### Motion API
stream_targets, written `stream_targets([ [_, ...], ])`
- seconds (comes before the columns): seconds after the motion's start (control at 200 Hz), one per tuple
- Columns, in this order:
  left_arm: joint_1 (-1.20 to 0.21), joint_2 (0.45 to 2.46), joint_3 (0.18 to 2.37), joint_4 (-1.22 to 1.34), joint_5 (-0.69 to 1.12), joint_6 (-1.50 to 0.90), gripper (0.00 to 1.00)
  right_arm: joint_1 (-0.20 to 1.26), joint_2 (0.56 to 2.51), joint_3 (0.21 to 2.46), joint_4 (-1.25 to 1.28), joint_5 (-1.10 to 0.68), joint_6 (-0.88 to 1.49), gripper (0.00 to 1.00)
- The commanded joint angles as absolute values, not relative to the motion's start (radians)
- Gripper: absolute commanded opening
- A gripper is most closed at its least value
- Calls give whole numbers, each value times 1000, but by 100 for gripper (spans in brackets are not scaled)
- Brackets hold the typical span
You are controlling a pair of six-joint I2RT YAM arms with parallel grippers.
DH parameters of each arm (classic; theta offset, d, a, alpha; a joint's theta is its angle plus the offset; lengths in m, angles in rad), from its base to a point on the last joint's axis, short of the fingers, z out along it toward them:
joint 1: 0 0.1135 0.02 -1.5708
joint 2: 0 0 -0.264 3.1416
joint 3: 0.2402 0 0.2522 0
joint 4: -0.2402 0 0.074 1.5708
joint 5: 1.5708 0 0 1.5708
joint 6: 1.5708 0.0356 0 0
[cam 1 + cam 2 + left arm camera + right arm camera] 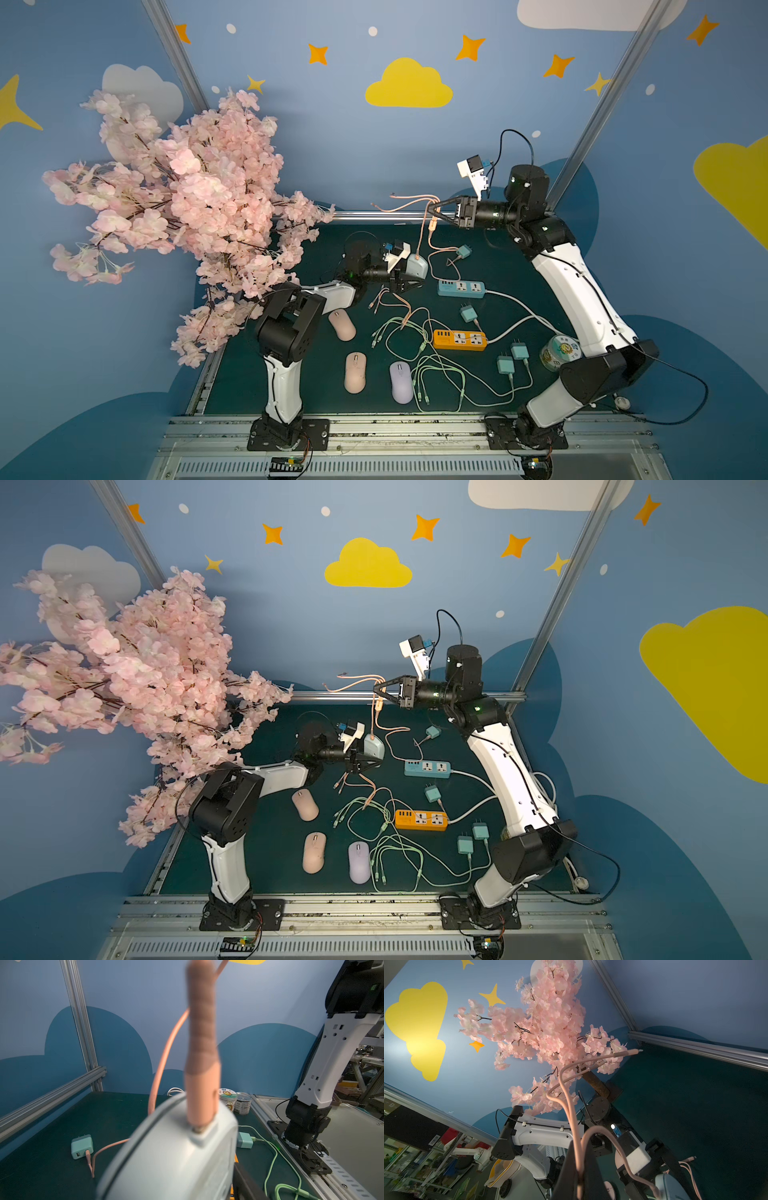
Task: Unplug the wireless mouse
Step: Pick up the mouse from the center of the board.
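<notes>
A light blue wireless mouse [419,266] is held nose-up over the back of the green mat [257,374], between the fingers of my left gripper [415,275]. In the left wrist view the mouse [176,1157] fills the jaws, one dark finger [245,1184] lying against its side. A pink cable [424,237] is plugged into its nose, the plug [201,1095] still seated. Higher up at the back, my right gripper [432,212] is shut on that cable [571,1115], whose spare ends stick out to the left.
On the mat lie a blue power strip [461,287], an orange power strip [459,339], two pink mice [342,325] [355,372], a purple mouse [401,382], green cables [440,374], teal chargers [468,312] and a can [559,353]. A blossom tree [187,199] overhangs the left.
</notes>
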State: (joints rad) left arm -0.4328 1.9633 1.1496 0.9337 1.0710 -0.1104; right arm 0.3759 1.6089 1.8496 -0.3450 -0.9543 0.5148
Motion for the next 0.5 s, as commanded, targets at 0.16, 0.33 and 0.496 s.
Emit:
stream_targets([
  [0.16,-414,1968,1134,1120,1120,-267,27,389,1609,1875,-283,-967,520,0],
  [0.33,-401,1951,1103,1119,1087,-270,29,383,1598,1889,-421,-842,434,4],
  [0.496,-378,1816,1063,695,842,-116,29,405,1649,2026,-936,-238,171,51],
])
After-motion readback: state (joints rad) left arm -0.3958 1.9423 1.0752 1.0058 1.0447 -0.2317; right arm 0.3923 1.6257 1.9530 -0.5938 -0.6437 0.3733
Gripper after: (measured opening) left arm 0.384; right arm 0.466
